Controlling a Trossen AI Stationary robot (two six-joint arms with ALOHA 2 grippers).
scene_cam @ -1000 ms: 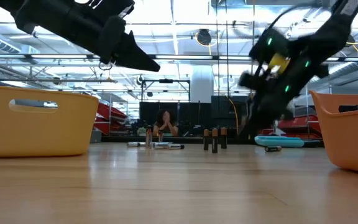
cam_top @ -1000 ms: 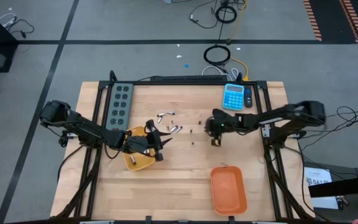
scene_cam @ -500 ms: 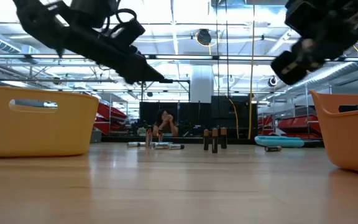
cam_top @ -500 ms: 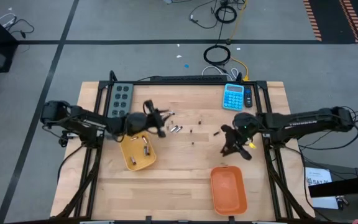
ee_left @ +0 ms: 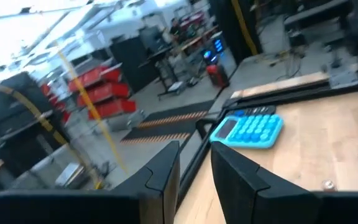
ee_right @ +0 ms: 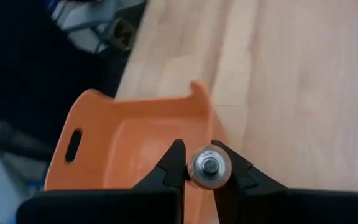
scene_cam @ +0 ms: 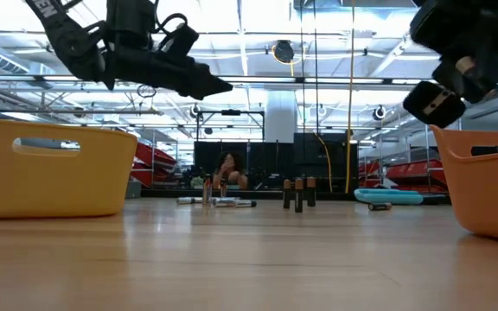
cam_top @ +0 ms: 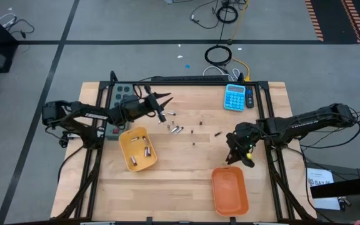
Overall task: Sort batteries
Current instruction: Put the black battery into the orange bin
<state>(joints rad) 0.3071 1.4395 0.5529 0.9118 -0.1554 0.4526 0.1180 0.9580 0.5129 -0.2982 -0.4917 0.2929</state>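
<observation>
The left pincer (cam_top: pixel 162 107) hangs above the worktop (cam_top: pixel 186 181), just past the grey button box (cam_top: pixel 119 100) and close to the loose batteries (cam_top: pixel 176 129). Its fingers (ee_left: pixel 166 168) stand slightly apart with nothing between them. Below it sits the yellow tray (cam_top: pixel 137 150), with a few silvery batteries lying inside. More batteries, light ones and small dark ones, lie scattered across the middle of the worktop, between the two arms. A blue calculator (cam_top: pixel 235 97) rests at the far edge. The right pincer (cam_top: pixel 245 159) hovers by the far rim of the orange tray (cam_top: pixel 230 190), clamped on one battery (ee_right: pixel 209 167), which shows end-on between the fingers.
</observation>
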